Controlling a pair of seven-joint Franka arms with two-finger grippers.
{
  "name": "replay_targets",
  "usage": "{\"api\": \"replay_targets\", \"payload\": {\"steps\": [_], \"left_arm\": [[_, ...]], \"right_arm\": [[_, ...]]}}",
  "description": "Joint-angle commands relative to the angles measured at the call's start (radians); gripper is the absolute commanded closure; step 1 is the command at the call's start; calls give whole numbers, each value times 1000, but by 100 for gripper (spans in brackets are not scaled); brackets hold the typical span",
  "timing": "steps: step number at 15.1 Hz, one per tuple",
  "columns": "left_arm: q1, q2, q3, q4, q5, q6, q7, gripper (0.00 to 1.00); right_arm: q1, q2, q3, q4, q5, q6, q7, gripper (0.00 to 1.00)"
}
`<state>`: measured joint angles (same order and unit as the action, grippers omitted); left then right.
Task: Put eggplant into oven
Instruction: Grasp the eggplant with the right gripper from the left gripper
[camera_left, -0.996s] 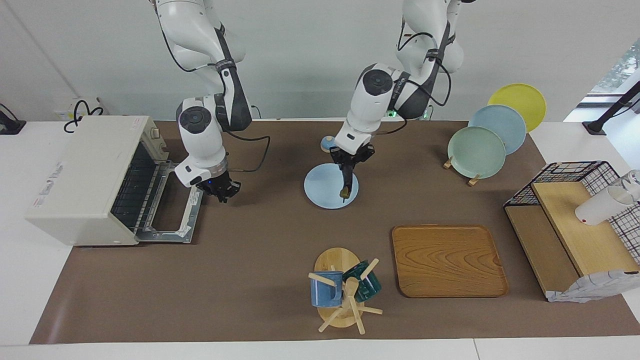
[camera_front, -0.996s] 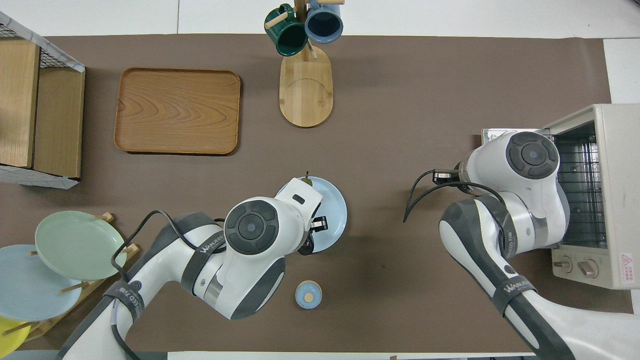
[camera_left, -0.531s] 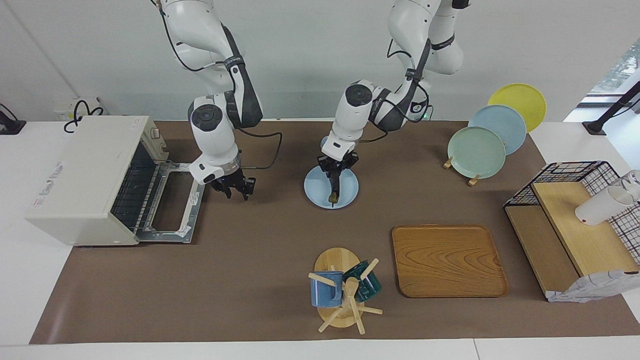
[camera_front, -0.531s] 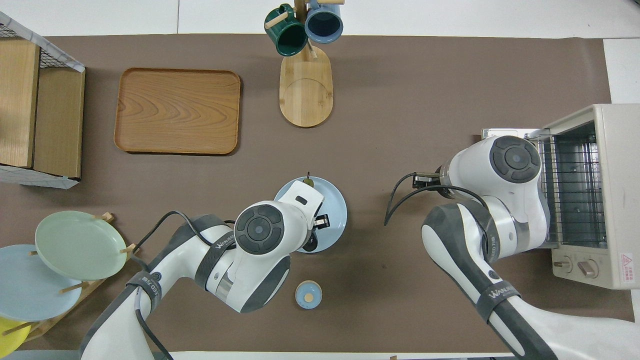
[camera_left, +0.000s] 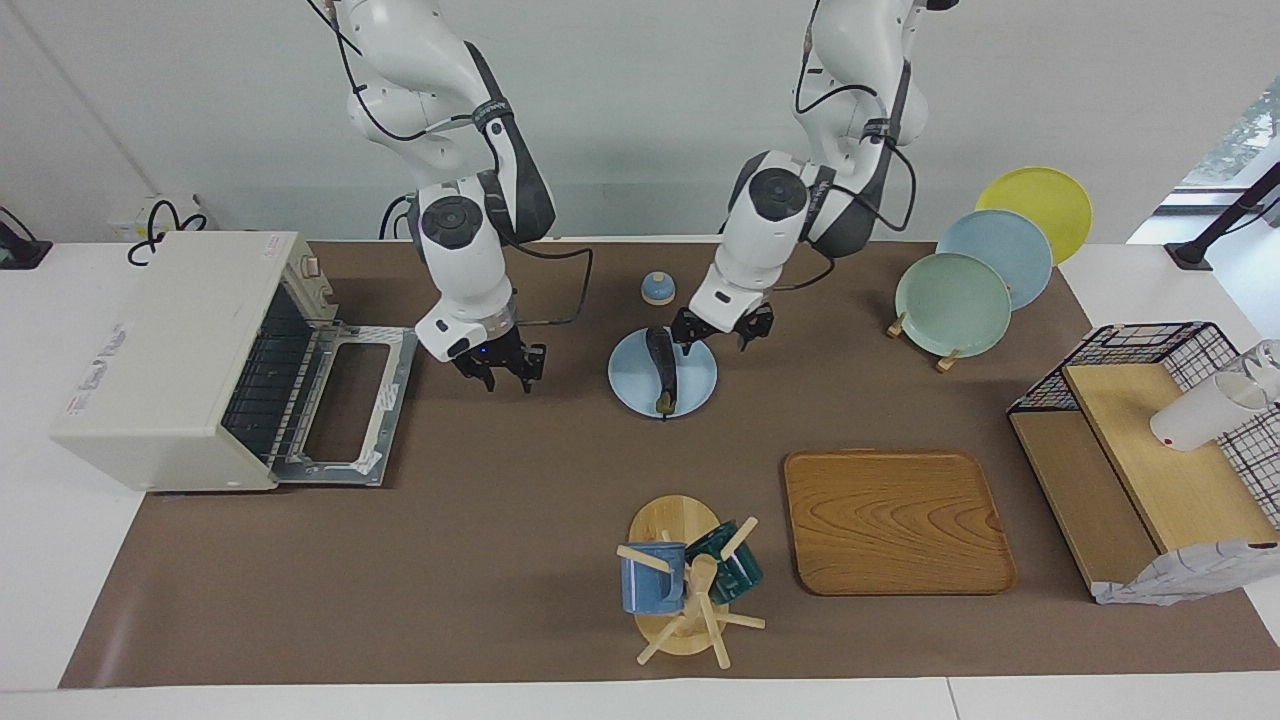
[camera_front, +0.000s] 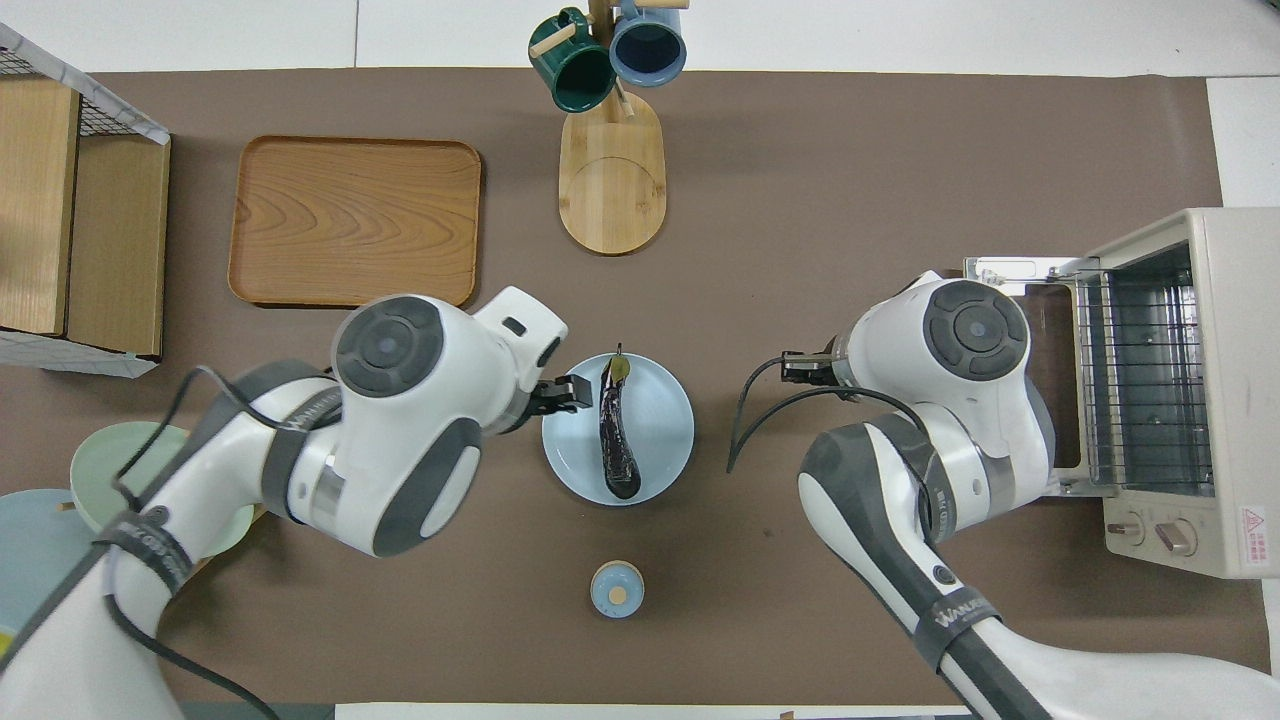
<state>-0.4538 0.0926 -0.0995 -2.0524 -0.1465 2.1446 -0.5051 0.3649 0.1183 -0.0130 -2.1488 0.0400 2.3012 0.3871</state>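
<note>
The left tool (camera_left: 722, 332) hangs just above the edge of the light blue plate (camera_left: 690, 385), beside the eggplant's stem end — its fingers stand spread apart and hold nothing. The right tool (camera_left: 497, 368) hovers over bare bench between the plate and the oven (camera_left: 170, 350), fingers partly open, gripping nothing.

The eggplant (camera_left: 660, 368) lies along the middle of the plate, its greenish stem tip pointing away from the robots. The oven sits at the right arm's end of the bench — door (camera_left: 350, 410) dropped flat open, wire rack (camera_left: 265, 375) showing, nothing visible on it. A wooden tray (camera_left: 895, 520) lies bare farther from the robots.
</note>
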Motion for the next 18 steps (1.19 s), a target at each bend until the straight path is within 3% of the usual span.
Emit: {"api": "replay_targets", "payload": {"steps": [1, 3, 5, 7, 9, 10, 12, 17, 18], "left_arm": [[125, -53, -3, 24, -5, -77, 153, 0], [228, -74, -3, 81, 1, -136, 235, 0], [300, -77, -3, 176, 33, -243, 288, 0], [360, -85, -3, 230, 85, -322, 367, 0], [383, -93, -3, 302, 93, -426, 370, 0], [383, -94, -2, 339, 96, -483, 372, 0], [383, -105, 10, 383, 117, -558, 385, 0], [373, -113, 36, 500, 182, -701, 399, 0], [373, -111, 37, 509, 180, -728, 398, 0]], "right_arm": [[73, 21, 19, 73, 23, -14, 45, 19], [196, 76, 19, 215, 20, -95, 131, 19], [287, 237, 18, 482, 0, -214, 299, 19], [379, 361, 19, 634, -34, -218, 396, 22], [461, 405, 19, 624, -40, -96, 478, 25], [476, 397, 16, 556, -45, -56, 484, 28], [474, 373, 18, 483, -86, -26, 481, 34], [488, 334, 19, 347, -141, 43, 471, 37], [488, 330, 19, 321, -146, 66, 472, 44]]}}
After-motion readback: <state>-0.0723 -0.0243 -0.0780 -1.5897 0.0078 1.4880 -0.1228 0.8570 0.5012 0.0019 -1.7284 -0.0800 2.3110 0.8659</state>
